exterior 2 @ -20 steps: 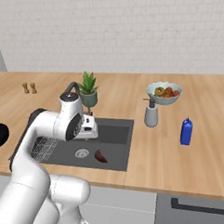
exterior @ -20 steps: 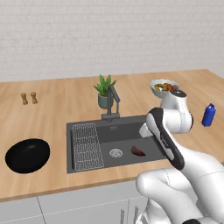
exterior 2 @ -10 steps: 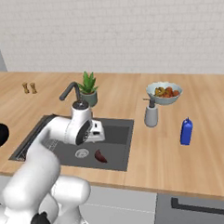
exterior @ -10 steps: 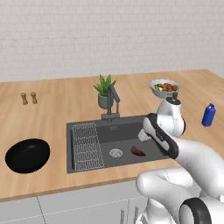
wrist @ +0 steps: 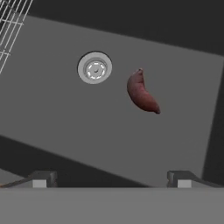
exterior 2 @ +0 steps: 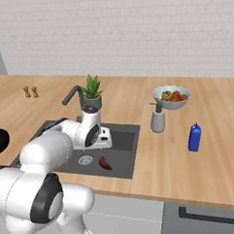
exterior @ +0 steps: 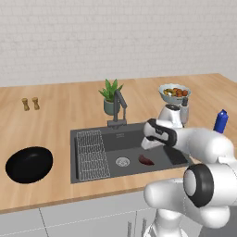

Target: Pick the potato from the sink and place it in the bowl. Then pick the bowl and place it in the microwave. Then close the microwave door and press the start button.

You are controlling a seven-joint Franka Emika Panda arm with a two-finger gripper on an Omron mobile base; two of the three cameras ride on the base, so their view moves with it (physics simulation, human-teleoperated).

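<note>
Presently my claw [wrist: 111,177] hangs over the sink [exterior: 92,172], above the basin floor and not touching anything. In the hand view its two finger tips stand far apart at the bottom edge, so the claw is wide and holds nothing.

The potato [wrist: 141,92] lies on the sink floor, just beside the round steel drain [wrist: 94,68] and apart from it. In the left base view the potato [exterior: 146,160] sits toward the basin's right end, about midway between its front and back walls, with the wire rack [exterior: 91,154] well away at the left end. It lies clear of the walls, so both fingers should have room around it.

Judged handling: a small, firm, light lump with a curved oblong body, one end pointed and the other blunter. The skin looks smooth and slightly glossy, so it may slip or roll on the hard basin floor if nudged from one side only. I judge the soundest hold to be across the short width at the thick middle, fingers set square to the long axis, not on the tapering ends.

The black bowl [exterior: 28,164] rests on the worktop near its front left, well apart from the sink; the potato is not yet in it.
</note>
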